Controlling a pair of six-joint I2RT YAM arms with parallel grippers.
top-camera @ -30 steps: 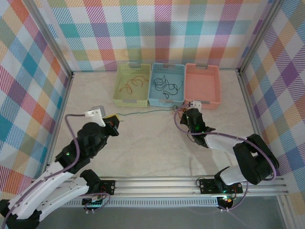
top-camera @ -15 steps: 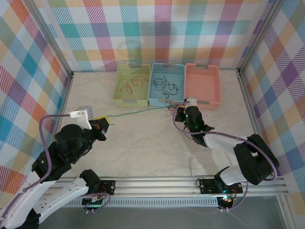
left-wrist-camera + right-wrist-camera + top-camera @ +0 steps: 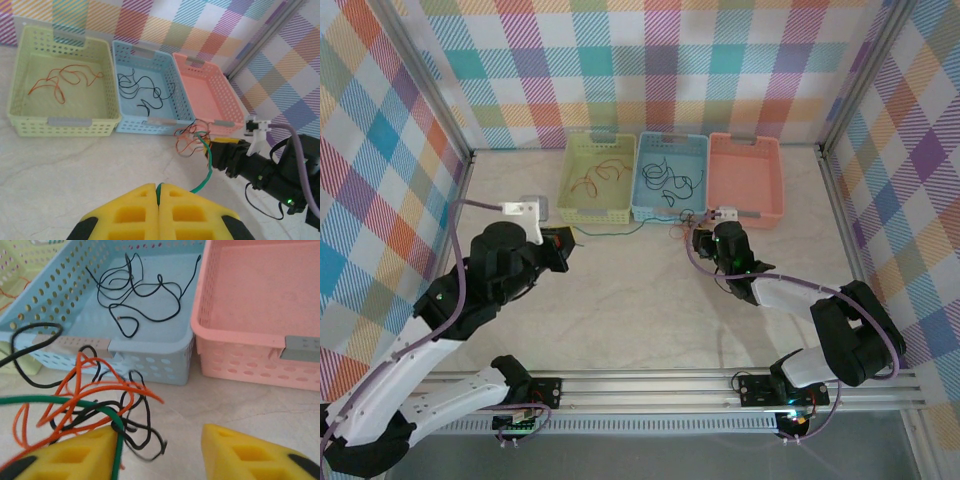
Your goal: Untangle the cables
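Observation:
A tangle of orange and black cables (image 3: 90, 395) lies on the table in front of the blue basket, also seen as the same tangle (image 3: 685, 222) from above. A green cable (image 3: 209, 167) runs out of it to my left gripper (image 3: 159, 186), which is shut on its end. From above the green cable (image 3: 620, 231) stretches between the two grippers, the left gripper (image 3: 563, 247) at its left end. My right gripper (image 3: 160, 430) is open, jaws wide apart; the tangle and green cable rest against its left finger (image 3: 75, 455).
Three baskets stand at the back: a yellow-green basket (image 3: 593, 212) with an orange-red cable (image 3: 595, 178), a blue basket (image 3: 668, 214) with black cables (image 3: 665, 180), and an empty pink basket (image 3: 750, 212). Checked walls enclose the table.
The right gripper has opened and let go of the tangle. The left arm swung out left, then came back toward the baskets, still shut on the green cable.

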